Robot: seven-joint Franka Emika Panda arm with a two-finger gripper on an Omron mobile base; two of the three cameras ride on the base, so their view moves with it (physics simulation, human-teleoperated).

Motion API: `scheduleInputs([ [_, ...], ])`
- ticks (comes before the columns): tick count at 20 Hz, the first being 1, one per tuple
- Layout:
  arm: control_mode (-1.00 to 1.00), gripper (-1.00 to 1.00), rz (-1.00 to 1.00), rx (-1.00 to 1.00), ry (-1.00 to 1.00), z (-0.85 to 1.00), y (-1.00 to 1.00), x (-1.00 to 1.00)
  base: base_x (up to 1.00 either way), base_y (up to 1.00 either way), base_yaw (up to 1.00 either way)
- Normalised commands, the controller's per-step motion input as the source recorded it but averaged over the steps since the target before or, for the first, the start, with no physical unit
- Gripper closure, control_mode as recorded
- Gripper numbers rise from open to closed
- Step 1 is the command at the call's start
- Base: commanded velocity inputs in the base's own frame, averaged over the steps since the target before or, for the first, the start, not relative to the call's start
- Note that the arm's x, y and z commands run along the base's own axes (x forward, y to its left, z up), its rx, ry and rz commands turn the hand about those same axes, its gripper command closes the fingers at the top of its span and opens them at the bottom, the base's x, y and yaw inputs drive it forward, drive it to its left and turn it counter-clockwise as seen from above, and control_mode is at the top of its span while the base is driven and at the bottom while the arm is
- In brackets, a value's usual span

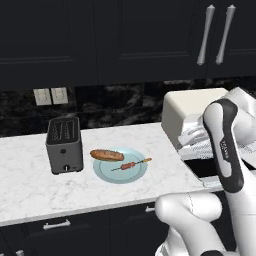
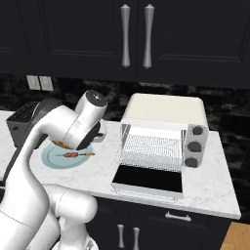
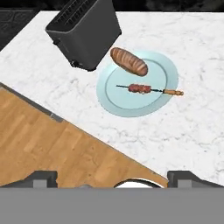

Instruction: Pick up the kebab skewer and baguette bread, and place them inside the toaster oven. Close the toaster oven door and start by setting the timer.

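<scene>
A: The kebab skewer (image 1: 131,165) is lying on a pale blue plate (image 1: 107,175) on the white marble counter (image 1: 30,175), its yellowish tip pointing right. What is sitting to the left of it?

B: Going left to right in the left base view: a dark grey slot toaster (image 1: 64,145) is standing just beside the plate's left edge. Next, the baguette bread (image 1: 106,155) is resting on the plate's back left part, overhanging the rim a little, close to the skewer but apart from it. Further right, the cream-white toaster oven (image 1: 192,107) is standing on the counter, partly hidden behind the white arm.

A: Is the oven open?

B: Yes. In the right base view the toaster oven door (image 2: 149,178) is lying folded down flat toward the front, the wire rack (image 2: 151,149) is showing inside, and three dark knobs (image 2: 195,145) are stacked on the right of the front.

A: And the hand?

B: The gripper (image 3: 112,177) is hovering high above the counter's front edge, looking down on the plate, toaster and wooden floor (image 3: 52,144). Its two dark fingertips (image 3: 41,178) are standing wide apart at the bottom of the hand view, holding nothing and touching nothing. Black cabinets (image 1: 125,35) are hanging above.
</scene>
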Motion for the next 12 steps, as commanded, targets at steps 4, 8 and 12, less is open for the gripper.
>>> scheduleInputs([
  [4,-1.00,-1.00,0.38,-0.11,0.10,-0.03,1.00,0.31,0.00,0.00,0.00],
  [8,-1.00,-1.00,0.43,-0.23,0.10,-0.13,1.00,0.21,0.00,0.00,0.00],
  [12,-1.00,-1.00,0.39,-0.27,-0.01,-0.49,0.87,0.13,0.00,0.00,0.00],
])
